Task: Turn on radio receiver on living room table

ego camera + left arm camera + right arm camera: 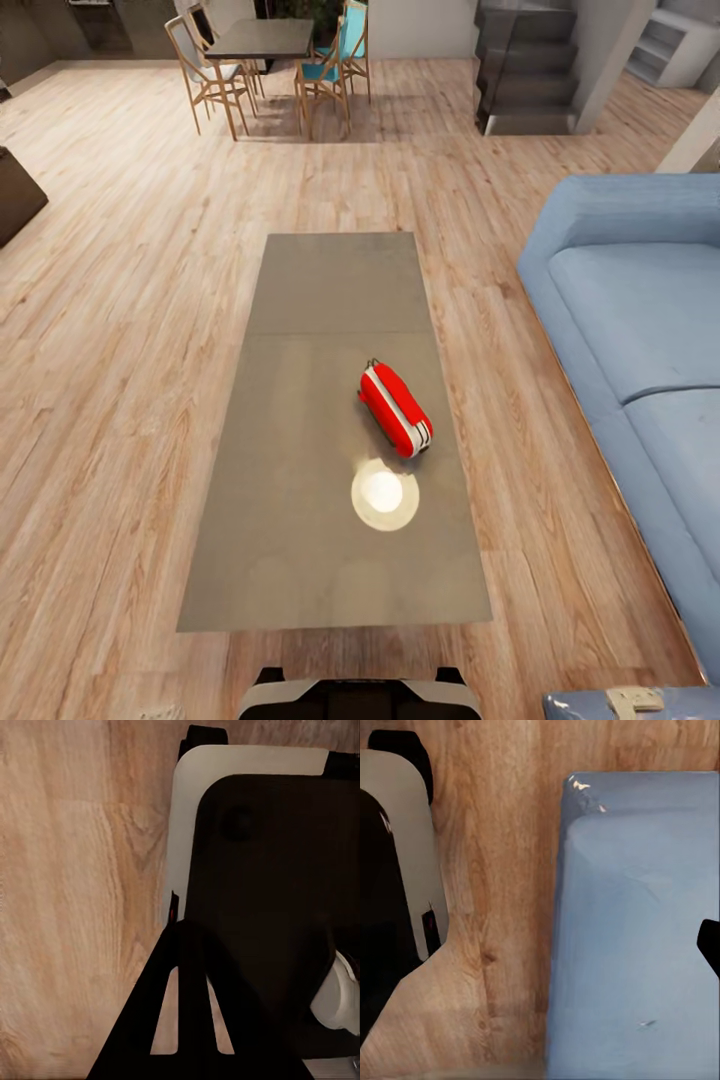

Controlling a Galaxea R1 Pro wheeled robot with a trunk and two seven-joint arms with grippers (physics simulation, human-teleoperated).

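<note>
Red radio lying diagonal, mid tabletop, sofa to right. Jaws: state can't tell. Reach w/ right arm, press switch squarely.

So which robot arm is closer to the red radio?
Probably right. The radio lies on the table's sofa side; the right arm hangs low beside that sofa, the left arm low by the robot's base, both short of the table.

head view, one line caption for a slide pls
Red radio receiver lying on the long grey table, blue sofa alongside.
</note>
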